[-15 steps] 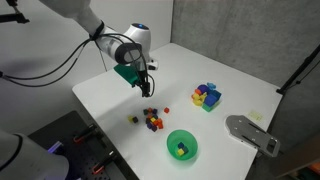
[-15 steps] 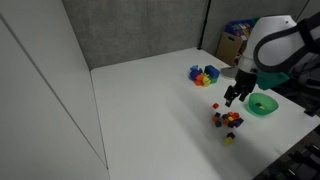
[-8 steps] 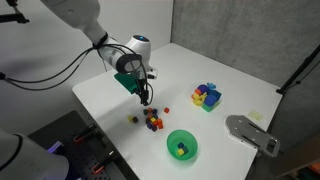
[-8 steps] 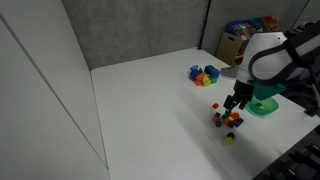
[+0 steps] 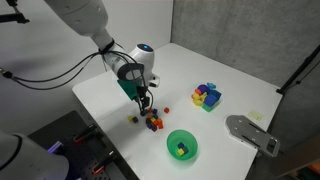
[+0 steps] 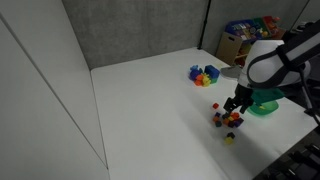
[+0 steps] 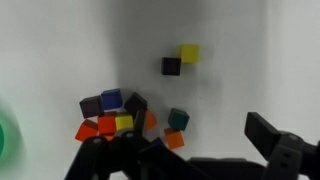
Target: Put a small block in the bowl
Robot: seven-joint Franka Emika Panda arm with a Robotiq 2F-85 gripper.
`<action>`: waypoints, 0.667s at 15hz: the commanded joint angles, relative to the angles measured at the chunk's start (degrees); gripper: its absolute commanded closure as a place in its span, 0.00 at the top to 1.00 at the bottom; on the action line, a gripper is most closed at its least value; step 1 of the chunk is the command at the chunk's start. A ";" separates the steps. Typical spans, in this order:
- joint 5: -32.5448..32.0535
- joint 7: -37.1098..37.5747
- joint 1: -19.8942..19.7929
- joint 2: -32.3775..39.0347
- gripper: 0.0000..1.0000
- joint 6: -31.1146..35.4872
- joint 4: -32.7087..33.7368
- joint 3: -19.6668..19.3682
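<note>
Over the block pile (image 7: 115, 116), your gripper (image 5: 146, 104) is hovering with jaws spread wide, gripping nothing; the bowl (image 5: 191, 138) is sitting nearby on the table (image 5: 105, 92).

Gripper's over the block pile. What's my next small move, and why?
Probably lower straight down a little, jaws open. In the wrist view the gripper is spread wide and the teal block lies between its fingers, at the edge of the pile, so it looks the easiest single pick for the green bowl.
</note>
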 commanded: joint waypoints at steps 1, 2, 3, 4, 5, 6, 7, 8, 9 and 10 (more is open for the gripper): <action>3.81 -1.99 -2.53 2.57 1.00 4.62 -0.49 1.73; 4.05 -2.07 -2.84 3.47 1.00 5.94 -0.62 1.98; 3.60 -1.68 -2.65 4.42 1.00 7.44 -0.82 1.86; 3.00 -1.29 -2.47 5.34 1.00 8.83 -0.95 1.73; 2.44 -0.94 -2.18 6.51 1.00 10.23 -1.04 1.63; 2.03 -0.64 -1.96 7.44 1.00 11.38 -1.11 1.58; 1.54 -0.12 -1.53 8.45 1.00 12.39 -1.11 1.41; 0.99 0.42 -0.99 9.31 1.00 13.05 -1.08 1.12; 0.82 0.58 -0.79 9.99 1.00 13.55 -1.10 1.18; 0.65 0.81 -0.39 10.60 1.00 14.00 -1.26 1.22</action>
